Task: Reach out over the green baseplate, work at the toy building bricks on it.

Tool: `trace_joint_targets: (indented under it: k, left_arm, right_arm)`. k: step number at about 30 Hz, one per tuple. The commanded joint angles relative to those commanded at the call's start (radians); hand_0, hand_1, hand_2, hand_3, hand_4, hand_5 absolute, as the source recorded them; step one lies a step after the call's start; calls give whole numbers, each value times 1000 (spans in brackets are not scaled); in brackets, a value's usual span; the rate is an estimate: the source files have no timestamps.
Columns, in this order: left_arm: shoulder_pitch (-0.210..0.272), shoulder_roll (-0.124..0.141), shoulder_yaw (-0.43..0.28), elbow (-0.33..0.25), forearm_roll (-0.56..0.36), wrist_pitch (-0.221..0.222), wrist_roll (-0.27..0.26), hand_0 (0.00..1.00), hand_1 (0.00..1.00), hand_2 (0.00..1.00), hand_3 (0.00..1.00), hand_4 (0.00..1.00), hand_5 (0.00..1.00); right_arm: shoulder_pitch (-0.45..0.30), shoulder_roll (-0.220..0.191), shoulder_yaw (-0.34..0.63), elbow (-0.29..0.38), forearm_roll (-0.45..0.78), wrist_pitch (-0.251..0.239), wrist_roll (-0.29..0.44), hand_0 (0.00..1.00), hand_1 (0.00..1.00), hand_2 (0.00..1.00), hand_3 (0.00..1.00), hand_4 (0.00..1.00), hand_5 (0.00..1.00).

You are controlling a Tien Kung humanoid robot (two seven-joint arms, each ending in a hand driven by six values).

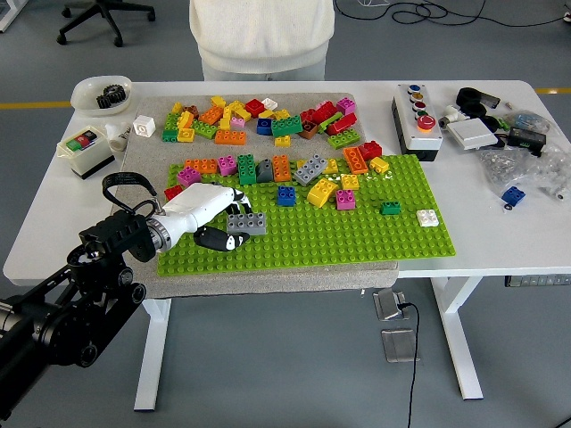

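Left arm [62,303] came in from the lower-left corner, reaching up over the counter [45,223] edge. Left robot hand [210,214] sat over the near-left part of the baseplate [357,236], fingers curled around a grey brick [245,223]; the thumb side lay low against the studs just near of the brick. Brick was tilted slightly, touching or just above the baseplate, can't tell which. Right arm not in view.

Baseplate was green, lying on a grey mat [268,278] on the counter, near half mostly bare studs. Further back on the baseplate: blue brick [286,195], yellow brick [322,192], pink brick [345,199], small green brick [391,208], white brick [428,218] toward its right side. Along the baseplate's far edge, a row of mixed bricks: orange [201,166], green [246,168], dark grey [265,170], another orange [282,168], light grey [310,168], red [370,150].

Beyond the baseplate, a loose pile of bricks [259,120] on the mat. Left of the baseplate: a switch box [85,148] with red and green buttons, and a white bowl [102,93] farther back. Right of the baseplate: a button box [417,120], then assorted parts and bags [522,152], one blue brick [513,196] among them.

A person [261,36] in a white top stood at the counter's far side, hands not visible.
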Motion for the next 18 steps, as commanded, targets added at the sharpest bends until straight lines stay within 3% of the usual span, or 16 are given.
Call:
trace_joint_targets:
  k: [18]
  left_arm:
    - [38, -12, -18, 5, 0, -5, -1, 678, 578, 518, 537, 482, 242]
  right_arm:
    - [-6, 2, 0, 0, -8, 1, -2, 728, 609, 615, 519, 713, 522]
